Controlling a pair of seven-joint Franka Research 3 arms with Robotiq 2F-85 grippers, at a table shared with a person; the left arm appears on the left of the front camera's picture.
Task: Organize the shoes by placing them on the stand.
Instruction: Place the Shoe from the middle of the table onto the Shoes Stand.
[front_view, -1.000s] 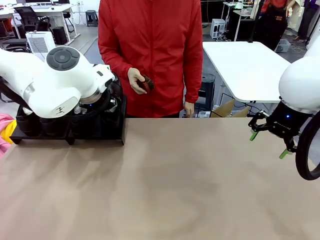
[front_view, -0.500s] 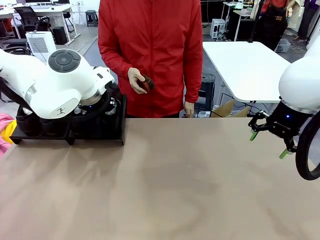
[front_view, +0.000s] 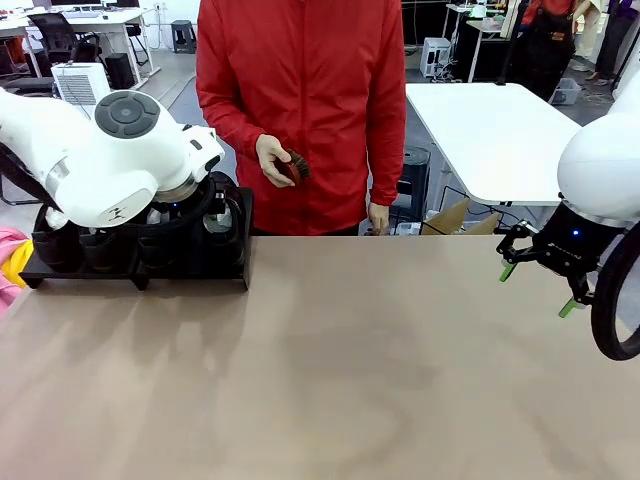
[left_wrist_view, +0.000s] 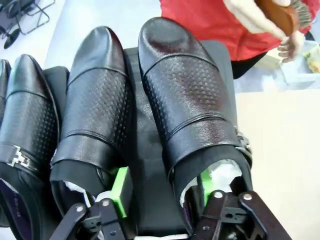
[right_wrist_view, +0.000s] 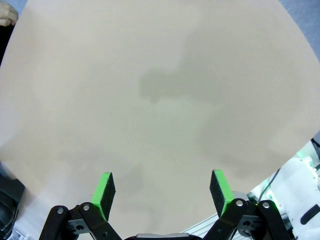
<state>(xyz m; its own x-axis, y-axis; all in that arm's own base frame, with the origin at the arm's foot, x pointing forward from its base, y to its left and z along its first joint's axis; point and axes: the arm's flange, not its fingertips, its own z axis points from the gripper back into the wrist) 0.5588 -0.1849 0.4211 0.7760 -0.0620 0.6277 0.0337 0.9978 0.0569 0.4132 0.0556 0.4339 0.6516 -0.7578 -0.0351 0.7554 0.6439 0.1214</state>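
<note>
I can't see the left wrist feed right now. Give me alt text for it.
The left gripper hangs over the stand, jaws open, one green pad between two black shoes and the other inside the heel opening of the right-hand shoe. Another shoe sits beside it, a third further left. A person's hand holds a brush beyond.

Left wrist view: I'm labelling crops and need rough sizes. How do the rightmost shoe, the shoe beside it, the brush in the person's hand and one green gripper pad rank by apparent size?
1. Rightmost shoe, largest.
2. Shoe beside it, only slightly smaller; too close to call firmly.
3. and 4. Brush and green pad: unsure, since the brush is cut off by the frame and the pad sits nearest the camera.
</note>
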